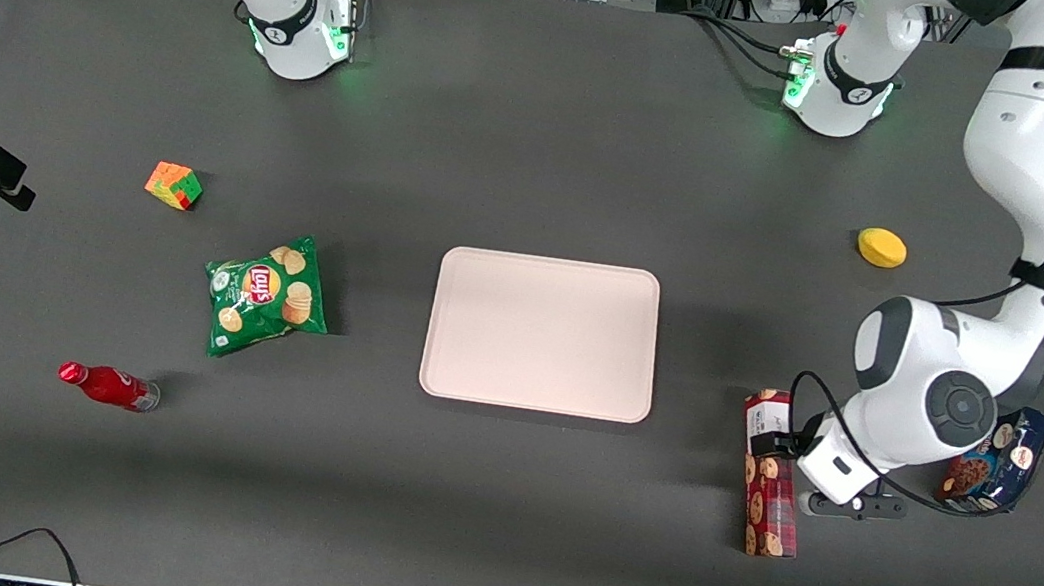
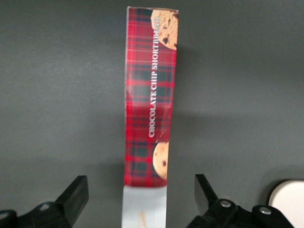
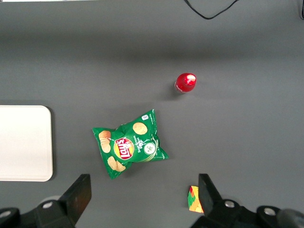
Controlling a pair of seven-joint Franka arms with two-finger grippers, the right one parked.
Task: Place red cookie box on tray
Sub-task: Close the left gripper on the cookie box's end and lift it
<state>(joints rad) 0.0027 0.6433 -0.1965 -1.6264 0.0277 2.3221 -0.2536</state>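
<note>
The red cookie box point(image 1: 771, 487) lies long on the table, beside the pale pink tray point(image 1: 542, 333) toward the working arm's end and a little nearer the front camera. Its white label end points away from that camera. My left gripper point(image 1: 816, 473) hovers over that label end. In the left wrist view the red cookie box point(image 2: 149, 95) runs straight out between the fingers of my gripper point(image 2: 141, 190), which is open with a gap on each side of the carton and touches nothing. A rounded corner of the tray point(image 2: 287, 199) shows beside one finger.
A blue cookie box point(image 1: 993, 466) lies under the working arm's elbow, and a yellow round object point(image 1: 881, 248) sits farther from the camera. Toward the parked arm's end are a green chips bag point(image 1: 268, 295), a red bottle point(image 1: 106, 386) and a colour cube point(image 1: 174, 185).
</note>
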